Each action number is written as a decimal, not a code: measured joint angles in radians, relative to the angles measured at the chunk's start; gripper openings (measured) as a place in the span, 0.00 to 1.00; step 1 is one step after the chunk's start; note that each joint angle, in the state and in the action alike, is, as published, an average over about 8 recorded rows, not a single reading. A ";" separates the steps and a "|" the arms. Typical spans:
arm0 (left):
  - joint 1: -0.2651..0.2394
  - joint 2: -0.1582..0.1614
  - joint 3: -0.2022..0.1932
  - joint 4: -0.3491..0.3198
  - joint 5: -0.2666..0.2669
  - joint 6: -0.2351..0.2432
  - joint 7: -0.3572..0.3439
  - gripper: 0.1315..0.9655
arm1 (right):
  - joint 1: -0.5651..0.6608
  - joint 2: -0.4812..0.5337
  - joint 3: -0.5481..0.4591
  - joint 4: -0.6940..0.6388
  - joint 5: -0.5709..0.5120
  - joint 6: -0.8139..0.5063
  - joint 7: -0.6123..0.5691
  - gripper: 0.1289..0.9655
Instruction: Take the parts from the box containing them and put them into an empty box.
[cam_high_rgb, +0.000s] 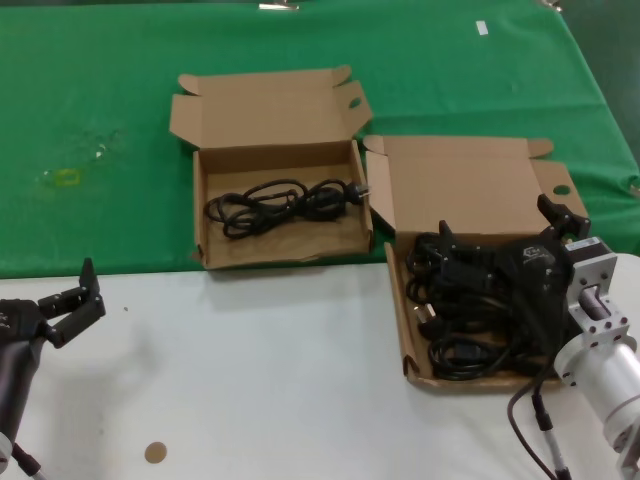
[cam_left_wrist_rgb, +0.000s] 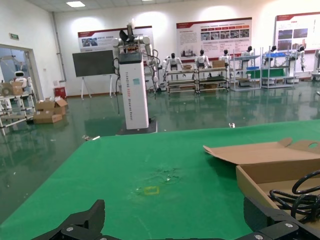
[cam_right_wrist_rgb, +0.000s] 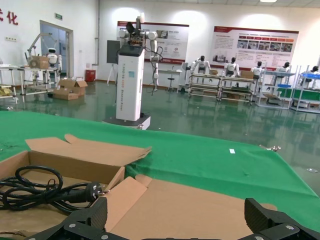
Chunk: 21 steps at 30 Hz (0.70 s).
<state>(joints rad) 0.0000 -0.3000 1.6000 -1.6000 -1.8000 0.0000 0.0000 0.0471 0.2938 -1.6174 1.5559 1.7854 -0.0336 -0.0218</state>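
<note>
The bench (cam_high_rgb: 250, 380) is showing white at its near part, while a plain green cloth (cam_high_rgb: 120, 130) is covering the far part — a faint yellow mark (cam_high_rgb: 66, 178) is sitting on it. Both cardboard boxes, the wider box (cam_high_rgb: 480, 190) and the smaller box (cam_high_rgb: 270, 115), are showing brown. The cords (cam_high_rgb: 285, 203) inside them are showing black. The left hand (cam_high_rgb: 72, 300) and right hand (cam_high_rgb: 505, 235) are black too — silver metal is gleaming on the right arm (cam_high_rgb: 600, 350).

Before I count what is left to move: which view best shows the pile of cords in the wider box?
The head view: the cords lie in the wider box, partly behind the right gripper. Neither wrist view shows that pile.
</note>
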 joint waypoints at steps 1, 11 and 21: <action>0.000 0.000 0.000 0.000 0.000 0.000 0.000 1.00 | 0.000 0.000 0.000 0.000 0.000 0.000 0.000 1.00; 0.000 0.000 0.000 0.000 0.000 0.000 0.000 1.00 | 0.000 0.000 0.000 0.000 0.000 0.000 0.000 1.00; 0.000 0.000 0.000 0.000 0.000 0.000 0.000 1.00 | 0.000 0.000 0.000 0.000 0.000 0.000 0.000 1.00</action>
<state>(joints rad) 0.0000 -0.3000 1.6000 -1.6000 -1.8000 0.0000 0.0000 0.0471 0.2938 -1.6174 1.5559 1.7854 -0.0336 -0.0218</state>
